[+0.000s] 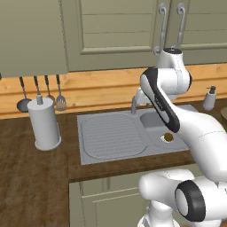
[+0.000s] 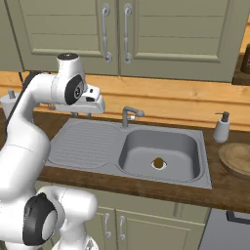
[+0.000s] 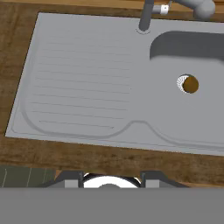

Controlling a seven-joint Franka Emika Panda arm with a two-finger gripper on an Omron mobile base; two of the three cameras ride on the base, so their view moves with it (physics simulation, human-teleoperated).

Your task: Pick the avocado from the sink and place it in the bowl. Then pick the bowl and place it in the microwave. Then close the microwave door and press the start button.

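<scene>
Avocado (image 2: 158,163), small, round, olive-brown, on sink (image 2: 83,146) basin floor, fingers' (image 2: 81,115) state unclear

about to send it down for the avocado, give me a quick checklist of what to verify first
1. Avocado lying in the sink basin, by the drain: ok.
2. Nothing covering the avocado: ok.
3. Gripper over the avocado: not ok, it hangs above the drainboard side.
4. Gripper empty: ok, nothing between its fingers.
5. Jaws wide enough for the fruit: cannot tell.
6. Faucet clear of the path across to the basin: cannot tell.
</scene>
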